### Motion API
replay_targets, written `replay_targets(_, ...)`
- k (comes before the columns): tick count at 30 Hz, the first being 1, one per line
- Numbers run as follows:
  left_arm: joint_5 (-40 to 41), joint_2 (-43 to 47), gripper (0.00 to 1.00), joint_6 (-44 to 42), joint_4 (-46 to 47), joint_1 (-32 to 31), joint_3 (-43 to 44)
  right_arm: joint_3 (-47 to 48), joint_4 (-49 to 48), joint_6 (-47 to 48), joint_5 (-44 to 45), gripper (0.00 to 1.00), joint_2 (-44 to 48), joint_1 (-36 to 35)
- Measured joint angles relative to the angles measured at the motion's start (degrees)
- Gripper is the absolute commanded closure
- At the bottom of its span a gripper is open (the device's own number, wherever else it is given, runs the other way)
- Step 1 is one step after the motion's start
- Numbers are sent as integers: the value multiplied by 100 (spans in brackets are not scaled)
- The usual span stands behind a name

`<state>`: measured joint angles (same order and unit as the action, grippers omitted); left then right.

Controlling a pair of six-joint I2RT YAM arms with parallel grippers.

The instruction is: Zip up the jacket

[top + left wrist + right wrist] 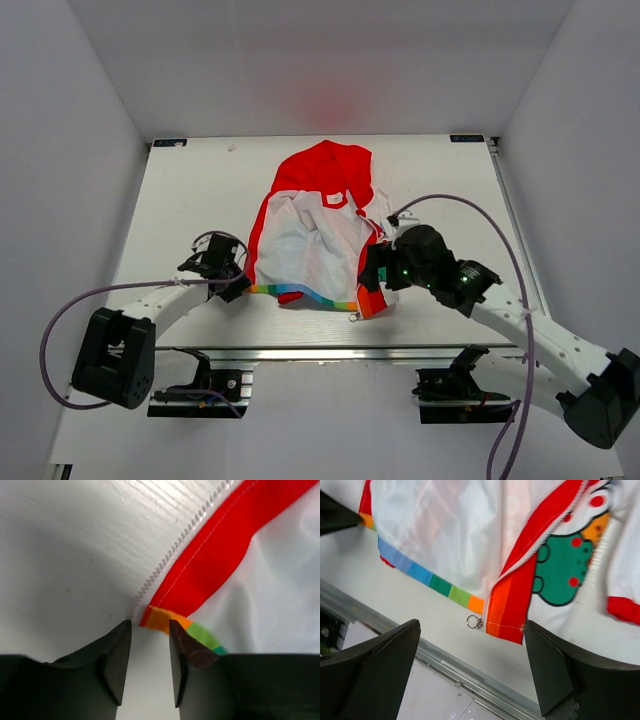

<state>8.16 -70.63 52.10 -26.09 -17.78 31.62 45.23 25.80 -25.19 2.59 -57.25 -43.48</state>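
Step in hand: set-up for zipping. The jacket [310, 235] lies open, white lining up, in the middle of the table [185, 200], with the red hood [325, 165] toward the top of the overhead frame. The two front edges are not yet joined.

Left gripper [150, 632]: jaws narrowed to a slim gap, with bare table seen through it and a bit of fabric between them. The orange hem corner [159, 617] sits between the fingertips, at lower centre of the left wrist view. The zipper teeth [172, 552] run from that corner up to the upper right.

Right gripper [471, 630]: fingers spread wide, nothing held. It hovers over the jacket's other lower corner. A folded-over red-and-orange panel edge [507, 612] and a small metal pull ring [475, 622] lie between the two fingers, at lower centre. The cartoon print [560, 565] is seen at the right of that frame.

Judgement: the bottom ends of both zipper halves are being lined up for seating. The next move likely calls for the left hem corner to be pinched and pinned. The slider end by the ring would then be taken by the right and brought across.

Whether the ring is attached to a slider cannot be told.
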Motion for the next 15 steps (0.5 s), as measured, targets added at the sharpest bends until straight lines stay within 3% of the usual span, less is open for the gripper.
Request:
replay_targets(1, 0, -94, 78, 57, 48, 4, 13, 0, 28, -42, 122, 11, 173, 13)
replay_targets(2, 13, -149, 100, 46, 146, 4, 7, 0, 85, -94, 243, 11, 326, 39)
replay_targets(9, 243, -251, 100, 26, 2, 4, 223, -15, 485, -317, 929, 11, 765, 201)
replay_targets(15, 669, 601, 100, -55, -562, 4, 654, -188, 726, -448, 1318, 11, 848, 240)
